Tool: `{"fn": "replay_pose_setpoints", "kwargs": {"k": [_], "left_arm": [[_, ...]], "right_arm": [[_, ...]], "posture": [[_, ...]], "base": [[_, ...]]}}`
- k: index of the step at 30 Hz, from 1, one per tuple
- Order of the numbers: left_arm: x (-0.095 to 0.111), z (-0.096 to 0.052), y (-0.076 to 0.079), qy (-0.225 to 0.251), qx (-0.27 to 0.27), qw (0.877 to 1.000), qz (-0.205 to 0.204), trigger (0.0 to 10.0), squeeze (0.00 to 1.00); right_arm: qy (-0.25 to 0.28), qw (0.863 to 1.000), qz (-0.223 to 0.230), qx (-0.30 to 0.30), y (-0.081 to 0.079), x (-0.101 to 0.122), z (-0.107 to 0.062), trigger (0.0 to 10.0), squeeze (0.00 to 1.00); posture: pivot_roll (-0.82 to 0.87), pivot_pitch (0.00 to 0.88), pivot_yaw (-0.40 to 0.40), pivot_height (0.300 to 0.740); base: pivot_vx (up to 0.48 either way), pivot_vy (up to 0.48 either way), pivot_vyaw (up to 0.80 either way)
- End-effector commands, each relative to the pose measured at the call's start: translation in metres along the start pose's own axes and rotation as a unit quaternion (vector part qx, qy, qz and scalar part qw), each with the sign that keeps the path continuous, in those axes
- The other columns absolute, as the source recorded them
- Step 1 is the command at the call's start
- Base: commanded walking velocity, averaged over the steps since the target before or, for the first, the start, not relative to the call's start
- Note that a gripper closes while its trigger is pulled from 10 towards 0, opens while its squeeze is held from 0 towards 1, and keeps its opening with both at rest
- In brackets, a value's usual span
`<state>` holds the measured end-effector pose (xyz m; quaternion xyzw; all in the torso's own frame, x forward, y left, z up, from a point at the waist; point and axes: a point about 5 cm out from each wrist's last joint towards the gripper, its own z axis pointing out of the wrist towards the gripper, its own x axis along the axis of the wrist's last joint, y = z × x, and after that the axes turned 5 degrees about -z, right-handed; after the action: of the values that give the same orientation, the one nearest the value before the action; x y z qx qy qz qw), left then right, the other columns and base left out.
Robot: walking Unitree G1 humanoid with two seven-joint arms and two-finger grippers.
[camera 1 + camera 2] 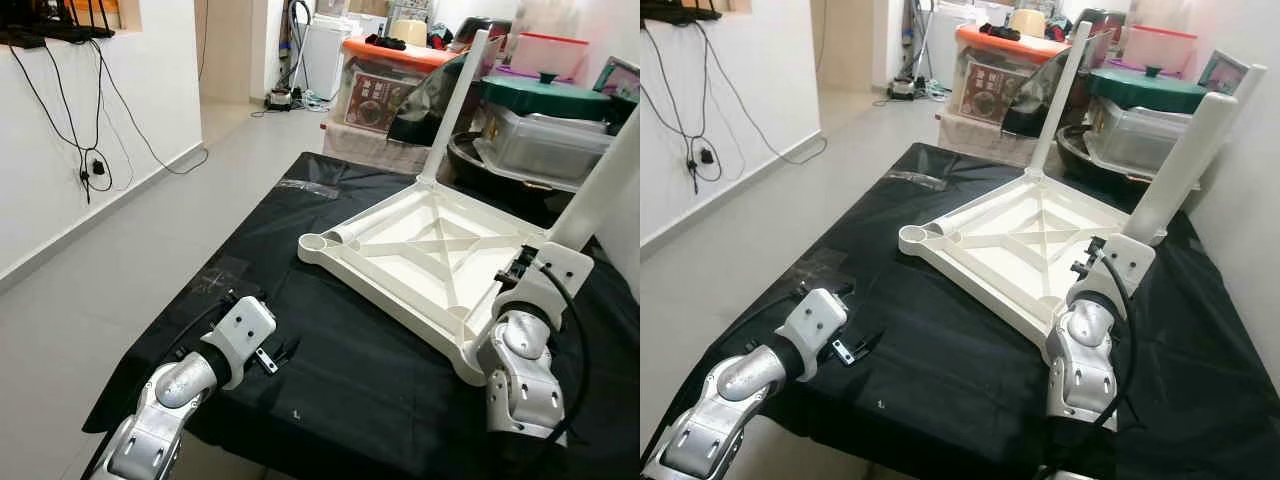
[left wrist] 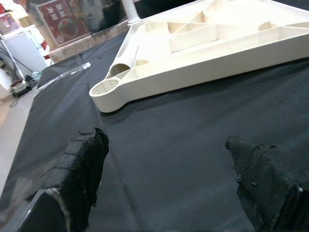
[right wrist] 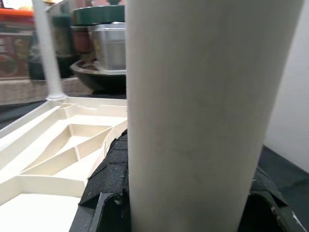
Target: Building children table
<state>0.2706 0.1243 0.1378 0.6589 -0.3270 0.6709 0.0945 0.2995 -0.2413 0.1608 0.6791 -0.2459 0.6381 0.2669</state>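
Observation:
The white plastic tabletop (image 1: pixel 430 255) lies upside down on the black-covered table (image 1: pixel 340 390). One white leg (image 1: pixel 455 105) stands upright in its far corner socket. A second leg (image 1: pixel 600 185) rises tilted at the right corner, with my right gripper (image 3: pixel 188 186) shut on another leg in front of it. A loose leg (image 2: pixel 126 63) lies inside the tabletop beside the empty near-left socket (image 2: pixel 104 89). My left gripper (image 2: pixel 169 166) is open and holds nothing, low over the cloth a short way in front of that socket.
Storage boxes (image 1: pixel 385 85), a green-lidded pot (image 1: pixel 545 95) and a dark basin crowd the floor behind the table. A white wall with hanging cables (image 1: pixel 90 165) runs along the left, with bare floor (image 1: pixel 120 260) between it and the table. Clear tape (image 1: pixel 305 187) lies on the cloth.

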Motion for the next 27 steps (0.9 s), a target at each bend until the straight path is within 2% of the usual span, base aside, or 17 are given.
{"fn": "replay_pose_setpoints", "kwargs": {"k": [1,3,4,6,8,11,12,13,14,15,16,17,18,24,25,26,27], "left_arm": [[0.001,0.002,0.005,0.001,-0.008,1.0,-0.004,10.0,0.0],[0.001,0.002,0.005,0.001,-0.008,1.0,-0.004,10.0,0.0],[0.001,0.001,0.005,0.0,-0.007,1.0,-0.004,10.0,0.0],[0.001,0.001,0.005,0.0,-0.007,1.0,-0.004,10.0,0.0],[0.001,0.0,0.004,-0.002,-0.006,1.0,-0.004,10.0,0.0],[0.0,-0.001,0.003,-0.003,-0.006,1.0,-0.003,10.0,0.0],[0.0,-0.001,0.003,-0.003,-0.006,1.0,-0.003,10.0,0.0],[0.0,-0.001,0.003,-0.003,-0.006,1.0,-0.003,10.0,0.0],[0.0,-0.001,0.003,-0.003,-0.006,1.0,-0.002,10.0,0.0],[0.0,-0.001,0.002,-0.004,-0.006,1.0,-0.001,10.0,0.0],[0.001,-0.001,0.002,-0.004,-0.006,1.0,-0.001,10.0,0.0],[0.001,-0.001,0.002,-0.004,-0.006,1.0,-0.001,10.0,0.0],[0.0,-0.001,0.002,-0.005,-0.007,1.0,0.0,10.0,0.0],[0.001,-0.001,0.001,-0.005,-0.008,1.0,0.001,10.0,0.0],[0.001,0.0,0.002,-0.004,-0.008,1.0,0.001,10.0,0.0],[0.001,0.0,0.002,-0.004,-0.008,1.0,0.001,10.0,0.0],[0.001,0.0,0.002,-0.004,-0.008,1.0,0.001,10.0,0.0]], "right_arm": [[-0.115,0.986,-0.067,-0.104,0.036,-0.05,0.011,0.0,0.0],[-0.115,0.986,-0.067,-0.104,0.036,-0.05,0.011,0.0,0.0],[-0.107,0.981,-0.068,-0.147,0.048,-0.044,0.023,0.0,0.0],[-0.107,0.981,-0.068,-0.147,0.048,-0.044,0.023,0.0,0.0],[-0.096,0.976,-0.056,-0.187,0.059,-0.033,0.033,0.0,0.0],[-0.09,0.979,-0.047,-0.176,0.054,-0.031,0.032,0.0,0.0],[-0.086,0.983,-0.042,-0.159,0.048,-0.03,0.029,0.0,0.38],[-0.086,0.983,-0.042,-0.159,0.048,-0.03,0.029,0.0,0.38],[-0.086,0.985,-0.04,-0.147,0.043,-0.03,0.026,0.5,0.75],[-0.081,0.987,-0.045,-0.133,0.039,-0.03,0.024,0.0,0.77],[-0.078,0.988,-0.048,-0.123,0.036,-0.031,0.022,0.0,0.7],[-0.078,0.988,-0.048,-0.123,0.036,-0.031,0.022,0.0,0.7],[-0.077,0.989,-0.051,-0.115,0.033,-0.031,0.02,0.0,0.0],[-0.083,0.99,-0.052,-0.106,0.029,-0.031,0.02,0.0,0.0],[-0.088,0.989,-0.054,-0.102,0.028,-0.032,0.02,3.5,0.0],[-0.088,0.989,-0.054,-0.102,0.028,-0.032,0.02,3.5,0.0],[-0.089,0.989,-0.057,-0.103,0.028,-0.032,0.021,4.8,0.0]], "posture": [[0.03,0.0,-0.104,0.74],[0.03,0.0,-0.104,0.74],[0.04,0.0,-0.106,0.74],[0.04,0.0,-0.106,0.74],[0.04,0.0,-0.103,0.74],[0.04,0.0,-0.103,0.74],[0.05,0.0,-0.102,0.74],[0.05,0.0,-0.102,0.74],[0.05,0.0,-0.101,0.74],[0.05,0.0,-0.1,0.74],[0.05,0.0,-0.1,0.74],[0.05,0.0,-0.1,0.74],[0.05,0.0,-0.098,0.74],[0.05,0.0,-0.097,0.74],[0.05,0.0,-0.097,0.74],[0.05,0.0,-0.097,0.74],[0.05,0.0,-0.097,0.74]], "base": [[0.0,0.0,0.0],[0.0,0.0,0.0],[0.0,0.0,0.0],[0.0,0.0,0.0],[0.0,0.0,0.0],[0.0,0.0,0.0],[0.0,0.0,0.0],[0.0,0.0,0.0],[0.0,0.0,0.0],[0.0,0.0,0.0],[0.0,0.0,0.0],[0.0,0.0,0.0],[0.0,0.0,0.0],[0.0,0.0,0.0],[0.0,0.0,0.0],[0.0,0.0,0.0],[0.0,0.0,0.0]]}}
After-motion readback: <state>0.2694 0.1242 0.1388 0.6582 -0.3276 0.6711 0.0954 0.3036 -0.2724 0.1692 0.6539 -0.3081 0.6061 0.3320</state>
